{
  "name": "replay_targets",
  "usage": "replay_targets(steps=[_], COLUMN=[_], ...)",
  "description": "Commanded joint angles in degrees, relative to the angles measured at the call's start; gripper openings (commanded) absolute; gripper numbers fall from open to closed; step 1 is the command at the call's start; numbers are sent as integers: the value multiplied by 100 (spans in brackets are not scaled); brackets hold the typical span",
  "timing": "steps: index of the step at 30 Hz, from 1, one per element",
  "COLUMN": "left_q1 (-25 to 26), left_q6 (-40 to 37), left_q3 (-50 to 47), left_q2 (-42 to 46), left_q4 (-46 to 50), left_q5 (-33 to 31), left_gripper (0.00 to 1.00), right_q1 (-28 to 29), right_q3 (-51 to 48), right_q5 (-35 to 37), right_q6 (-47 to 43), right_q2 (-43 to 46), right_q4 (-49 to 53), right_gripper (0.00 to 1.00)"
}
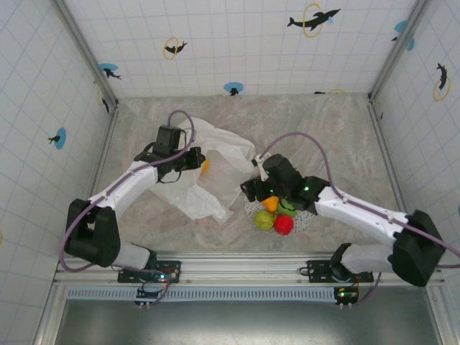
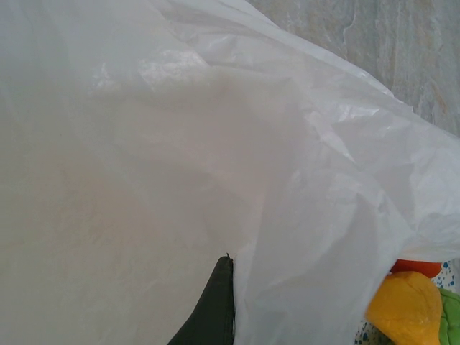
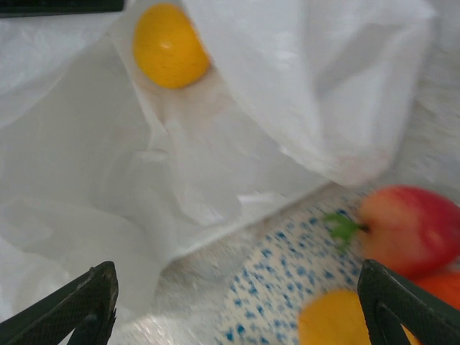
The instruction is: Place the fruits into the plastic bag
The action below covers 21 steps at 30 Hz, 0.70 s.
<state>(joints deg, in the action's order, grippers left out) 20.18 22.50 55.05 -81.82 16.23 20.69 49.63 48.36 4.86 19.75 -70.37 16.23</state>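
Note:
The crinkled white plastic bag (image 1: 219, 172) lies mid-table, and my left gripper (image 1: 191, 159) is shut on its upper edge, holding the mouth up. In the left wrist view the bag (image 2: 215, 144) presses against one dark finger (image 2: 215, 309). One yellow-orange fruit (image 3: 169, 47) lies inside the bag (image 3: 144, 180); from above this fruit (image 1: 205, 167) shows beside the left gripper. Other fruits sit on the speckled plate (image 1: 249, 210): a yellow one (image 1: 270, 203), a green one (image 1: 264, 220) and a red one (image 1: 284, 225). My right gripper (image 1: 255, 188) (image 3: 237, 302) stands open and empty over the plate's left rim, between bag and fruits.
The plate (image 3: 287, 273) carries a red apple (image 3: 413, 230) and a yellow fruit (image 3: 338, 320) close to my right fingertip (image 3: 402, 302). The yellow fruit (image 2: 406, 305) shows past the bag's edge. Tiled walls enclose the marbled table (image 1: 338, 136), with open surface at the back right.

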Motion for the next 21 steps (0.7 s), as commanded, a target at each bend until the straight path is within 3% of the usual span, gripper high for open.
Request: replay_targets(steps=[1, 5, 8, 13, 21], left_q1=[-52, -51, -52, -50, -50], left_q6=[-62, -36, -44, -53, -60], left_q3=[-95, -104, -121, -134, -120], left_q2=[-62, -75, -63, -63, -88], left_q4=[-93, -109, -88, -67, -59], left_q5=[190, 287, 266, 230, 227], left_gripper=[0, 0, 0, 0, 0], right_q1=[-357, -1223, -1520, -1717, -1780], right_q3=[-115, -395, -631, -842, -946], right_q5=[546, -101, -536, -918, -1048], right_q6=[507, 977, 1000, 882, 832], right_q2=[452, 821, 912, 742, 408], right_q4=[1462, 2026, 2091, 2111, 2173], right_gripper=[88, 91, 94, 98, 94])
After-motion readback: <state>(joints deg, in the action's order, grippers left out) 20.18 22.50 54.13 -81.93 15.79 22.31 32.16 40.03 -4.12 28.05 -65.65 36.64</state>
